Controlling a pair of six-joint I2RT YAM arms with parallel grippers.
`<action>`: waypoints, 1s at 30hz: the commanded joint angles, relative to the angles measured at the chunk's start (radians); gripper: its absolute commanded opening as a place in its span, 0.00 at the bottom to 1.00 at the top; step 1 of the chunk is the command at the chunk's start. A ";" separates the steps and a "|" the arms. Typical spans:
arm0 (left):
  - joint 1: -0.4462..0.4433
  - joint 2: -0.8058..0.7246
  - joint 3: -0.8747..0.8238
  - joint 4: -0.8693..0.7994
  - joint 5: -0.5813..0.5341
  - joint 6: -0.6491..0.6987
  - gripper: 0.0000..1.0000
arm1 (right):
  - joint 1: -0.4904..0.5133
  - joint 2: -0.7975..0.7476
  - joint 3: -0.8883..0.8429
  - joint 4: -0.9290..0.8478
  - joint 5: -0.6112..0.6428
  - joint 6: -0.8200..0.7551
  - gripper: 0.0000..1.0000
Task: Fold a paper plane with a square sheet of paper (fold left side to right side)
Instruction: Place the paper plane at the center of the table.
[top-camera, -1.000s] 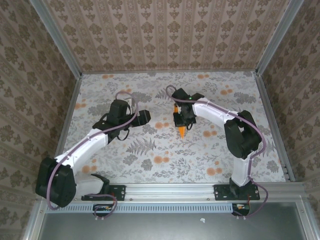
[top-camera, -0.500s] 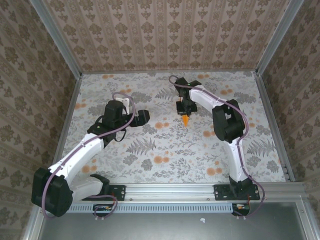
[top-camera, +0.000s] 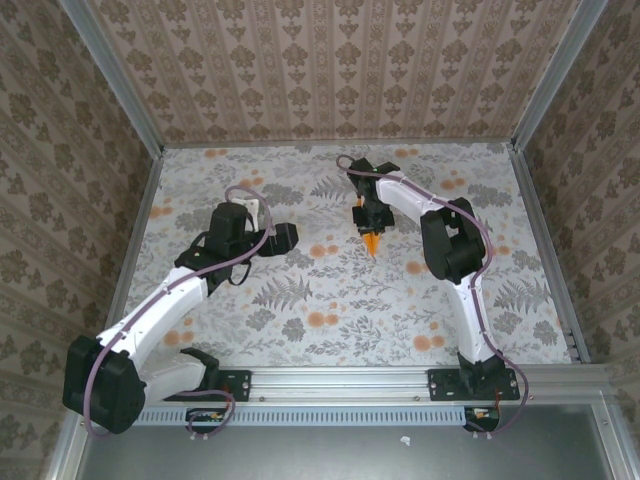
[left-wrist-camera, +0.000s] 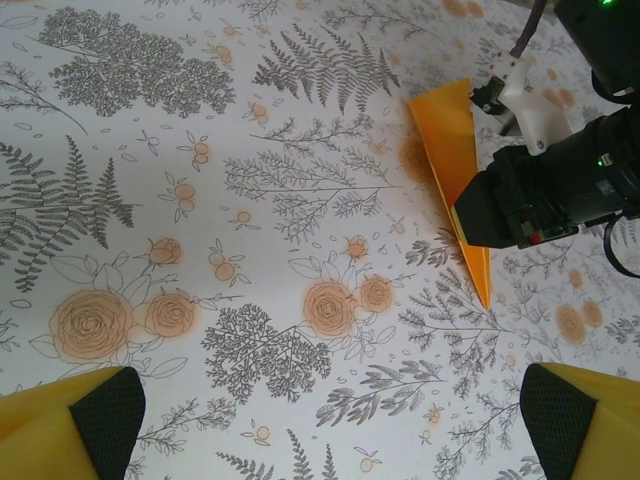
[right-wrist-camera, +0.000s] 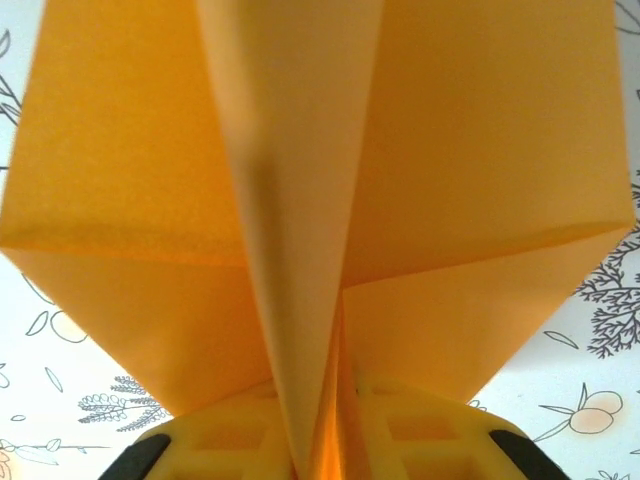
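The right gripper (top-camera: 369, 224) dipped, jaws narrow on the paper plane (top-camera: 372, 243) over cloth (top-camera: 300, 300); left gripper (left-wrist-camera: 330, 410) wide.

Grey-white floral cloth (top-camera: 260, 190), damask-patterned walls (top-camera: 330, 70), aluminium frame rail (top-camera: 350, 378)

Overhead; wrists close, showing paper plane (left-wrist-camera: 452, 150)

A narrow orange paper plane (left-wrist-camera: 452, 150) shows against the flower-printed cloth (left-wrist-camera: 250, 200) on the counter, its sharp tip pointing toward the camera. The black right gripper (left-wrist-camera: 535, 200) covers one edge of the plane. Well short of the plane, the left gripper's yellow fingers (left-wrist-camera: 60, 435) stand spread wide.
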 joint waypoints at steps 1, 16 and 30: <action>0.011 -0.008 0.028 -0.021 -0.016 0.030 1.00 | 0.003 0.009 0.025 -0.054 0.018 -0.005 0.22; 0.083 0.005 0.048 -0.049 0.060 0.011 1.00 | 0.026 -0.082 0.028 -0.107 0.076 -0.006 0.36; 0.199 -0.043 0.047 -0.034 0.105 -0.023 1.00 | 0.038 -0.469 -0.134 -0.074 0.159 -0.030 0.65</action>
